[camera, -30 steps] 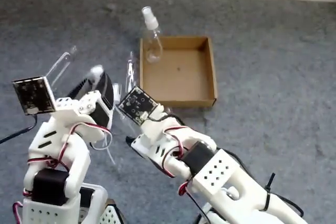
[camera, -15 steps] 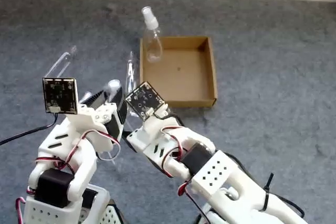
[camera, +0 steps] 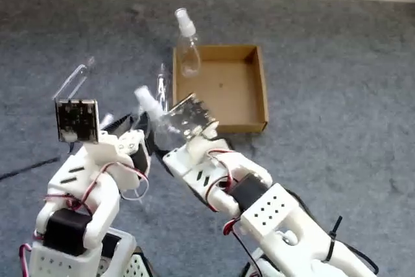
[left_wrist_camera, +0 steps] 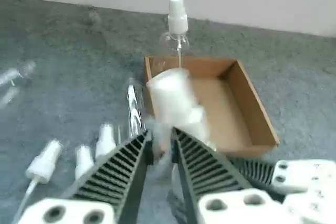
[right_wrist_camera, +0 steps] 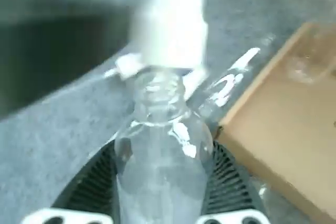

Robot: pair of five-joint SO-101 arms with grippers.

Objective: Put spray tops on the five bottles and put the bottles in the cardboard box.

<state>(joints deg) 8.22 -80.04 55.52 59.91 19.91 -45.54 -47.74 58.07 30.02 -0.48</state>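
My right gripper [right_wrist_camera: 164,156] is shut on a clear bottle [right_wrist_camera: 157,140], held neck up above the carpet just in front of the cardboard box [camera: 220,89]. My left gripper [left_wrist_camera: 161,141] is shut on the lower end of a white spray top [left_wrist_camera: 176,103]. That spray top [right_wrist_camera: 173,19] hangs just over the bottle's open neck; whether it is seated I cannot tell. In the high view the two arms meet at the held bottle [camera: 170,120]. Another bottle [camera: 187,43] with a spray top on stands at the box's far left corner.
Three loose spray tops [left_wrist_camera: 84,158] lie on the grey carpet to the left of the box. One uncapped clear bottle [camera: 161,85] lies along the box's left wall, another [camera: 74,79] farther left. The box [left_wrist_camera: 247,114] holds one capped bottle inside.
My left arm has swung right, carrying the spray top down to the bottle. My right arm has lifted and tilted the bottle toward it, so the top now sits over the neck.
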